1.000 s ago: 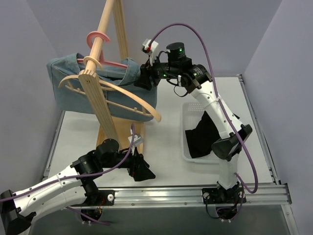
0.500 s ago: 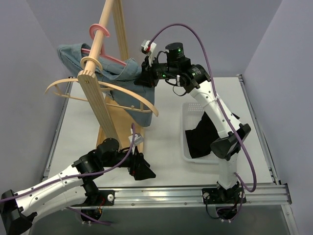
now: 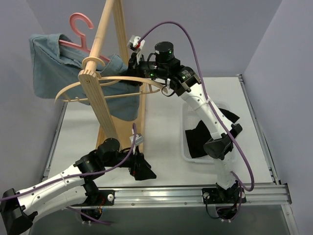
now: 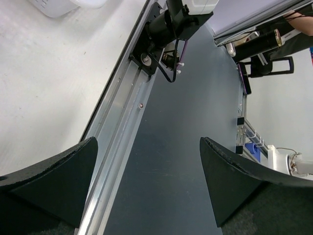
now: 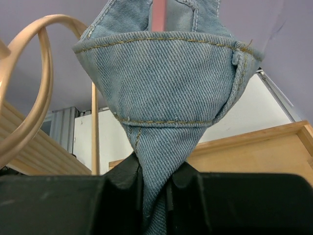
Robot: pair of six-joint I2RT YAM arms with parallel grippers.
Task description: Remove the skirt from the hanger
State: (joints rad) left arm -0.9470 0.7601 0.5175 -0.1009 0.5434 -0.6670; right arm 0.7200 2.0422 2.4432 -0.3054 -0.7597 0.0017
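Observation:
The blue denim skirt [image 3: 51,66] hangs on a pink hanger [image 3: 79,23], up at the left of the wooden rack [image 3: 100,98]. My right gripper [image 3: 131,69] is shut on the skirt's right-hand edge and stretches the cloth sideways. In the right wrist view a pinched fold of the skirt [image 5: 166,83] rises from between the black fingers of the right gripper [image 5: 155,183], and the pink hanger [image 5: 159,12] shows at the top inside the waistband. My left gripper [image 3: 145,172] rests low near the table's front, open and holding nothing [image 4: 147,141].
A curved wooden hoop [image 3: 115,81] of the rack passes in front of the skirt. A white basket [image 3: 185,122] with dark clothes [image 3: 197,139] stands at the right. The metal front rail [image 4: 122,127] and dark floor lie under the left gripper.
The right gripper has shut on the skirt's edge and moved left. The skirt and pink hanger have swung left and up off the rack pole. The left arm has stayed still.

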